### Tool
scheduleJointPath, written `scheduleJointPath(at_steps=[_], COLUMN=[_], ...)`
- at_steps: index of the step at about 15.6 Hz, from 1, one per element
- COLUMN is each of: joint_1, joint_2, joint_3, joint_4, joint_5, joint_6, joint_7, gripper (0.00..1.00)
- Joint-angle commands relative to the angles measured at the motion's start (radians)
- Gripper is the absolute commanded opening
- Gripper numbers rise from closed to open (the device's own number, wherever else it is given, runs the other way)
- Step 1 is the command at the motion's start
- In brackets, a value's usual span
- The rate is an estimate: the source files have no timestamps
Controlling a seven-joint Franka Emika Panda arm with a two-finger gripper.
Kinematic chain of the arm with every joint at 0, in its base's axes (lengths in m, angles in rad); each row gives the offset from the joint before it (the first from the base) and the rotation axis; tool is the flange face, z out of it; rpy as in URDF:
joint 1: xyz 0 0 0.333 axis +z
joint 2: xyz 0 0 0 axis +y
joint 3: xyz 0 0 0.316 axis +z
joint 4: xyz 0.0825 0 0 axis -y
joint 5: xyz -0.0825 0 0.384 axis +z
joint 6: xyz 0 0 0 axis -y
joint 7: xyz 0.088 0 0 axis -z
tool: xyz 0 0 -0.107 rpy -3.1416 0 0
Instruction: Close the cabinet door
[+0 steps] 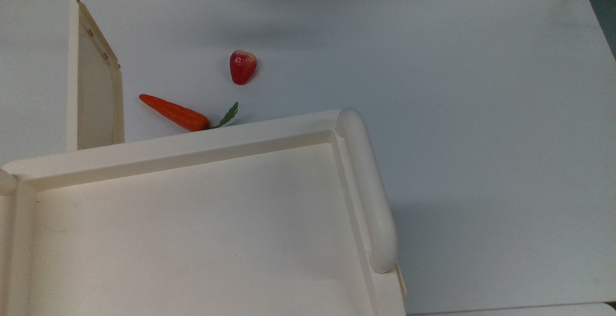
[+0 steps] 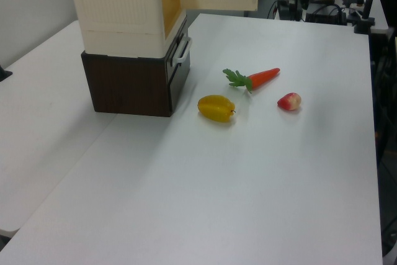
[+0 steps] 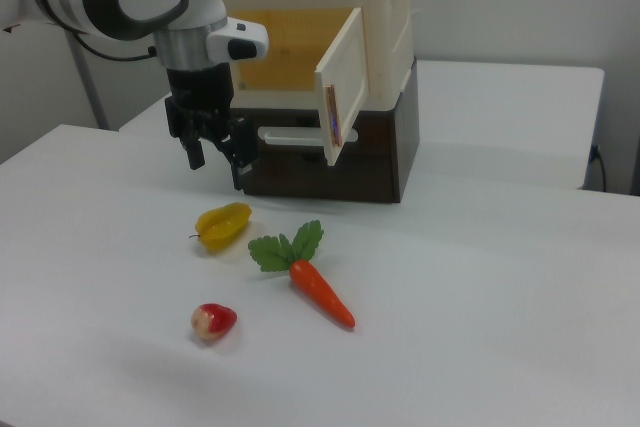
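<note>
Cabinet door swung wide open off the cream cabinet near the desk's back edge, gripper hovering well out in front, fingers wide apart, carrot, yellow fruit, red fruit mid-desk.

Carrot before cabinet

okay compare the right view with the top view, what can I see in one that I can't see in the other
Right view alone: the gripper hanging open above the table well away from the cabinet's front, a yellow fruit below it, and the dark brown base under the cabinet.

Top view alone: the cabinet's recessed top and its rounded bar, seen from above.

Both: the cabinet, the cabinet door swung open, the carrot, the red fruit and the white table.
</note>
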Motion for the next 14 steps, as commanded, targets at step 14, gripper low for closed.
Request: scheduleJointPath(at_steps=[14], joint_1=[0.026], joint_2=[-0.028], joint_3=[-0.058], joint_4=[-0.001], joint_5=[-0.010], joint_6=[-0.050], joint_7=[-0.010], gripper=[1.00])
